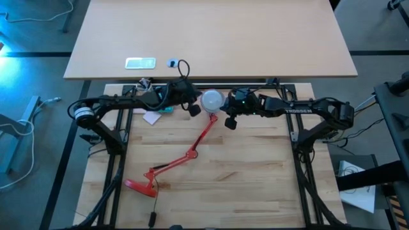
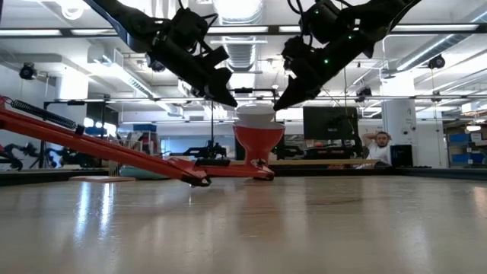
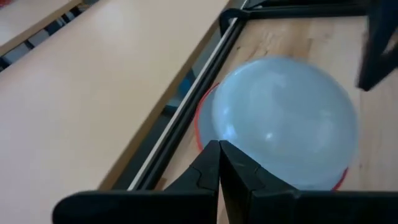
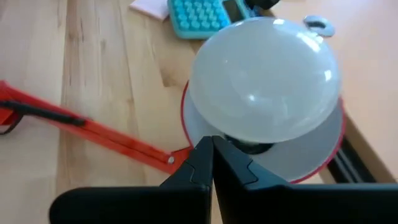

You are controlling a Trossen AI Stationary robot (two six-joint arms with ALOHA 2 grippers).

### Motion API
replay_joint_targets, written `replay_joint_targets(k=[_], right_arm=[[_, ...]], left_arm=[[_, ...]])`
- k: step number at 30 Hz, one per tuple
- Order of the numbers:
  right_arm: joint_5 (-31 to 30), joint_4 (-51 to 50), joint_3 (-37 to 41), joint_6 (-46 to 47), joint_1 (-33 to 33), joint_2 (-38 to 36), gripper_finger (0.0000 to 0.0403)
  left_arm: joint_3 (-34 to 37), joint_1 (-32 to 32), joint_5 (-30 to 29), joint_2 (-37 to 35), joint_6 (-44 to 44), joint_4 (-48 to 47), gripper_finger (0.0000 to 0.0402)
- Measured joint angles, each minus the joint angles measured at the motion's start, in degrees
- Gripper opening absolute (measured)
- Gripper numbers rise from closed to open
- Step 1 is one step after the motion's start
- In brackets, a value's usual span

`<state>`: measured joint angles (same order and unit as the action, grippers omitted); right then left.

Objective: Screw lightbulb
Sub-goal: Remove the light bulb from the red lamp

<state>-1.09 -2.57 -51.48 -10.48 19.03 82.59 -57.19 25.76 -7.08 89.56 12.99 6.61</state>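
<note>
The bulb (image 1: 212, 99) sits dome-up in the red shade (image 2: 258, 140) of a lamp lying on the counter (image 1: 255, 185), directly between the two hands. The left hand (image 1: 193, 109) hangs just beside the bulb on one side, its fingers (image 3: 219, 163) pressed together with nothing between them, tips close to the dome's edge. The right hand (image 1: 230, 121) hangs just beside the bulb on the other side, its fingers (image 4: 211, 158) likewise pressed together and empty, tips near where the bulb's neck meets the shade. The lamp's red arm (image 1: 195, 145) runs away from the hands to its base (image 1: 140, 186). Past the left hand lies a teal calculator (image 4: 202, 15).
</note>
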Motion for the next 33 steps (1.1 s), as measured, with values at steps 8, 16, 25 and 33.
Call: replay_joint_targets(k=[8,16,25,33], right_arm=[[0.0,1.9,0.0,-0.5,0.1,0.0,0.0],[-4.1,1.0,0.1,-1.0,0.1,0.0,0.0],[-13.2,0.6,0.1,-4.2,0.4,-0.1,0.0],[-3.6,-1.8,0.1,-1.2,0.2,-0.4,0.0]], left_arm=[[0.0,0.5,0.0,1.9,0.0,3.3,0.0],[0.0,-1.9,3.0,2.8,-0.4,1.7,0.0],[0.0,-4.9,0.5,-0.3,-0.4,-7.0,0.0],[0.0,-4.4,-7.5,-0.6,1.2,-6.3,0.0]])
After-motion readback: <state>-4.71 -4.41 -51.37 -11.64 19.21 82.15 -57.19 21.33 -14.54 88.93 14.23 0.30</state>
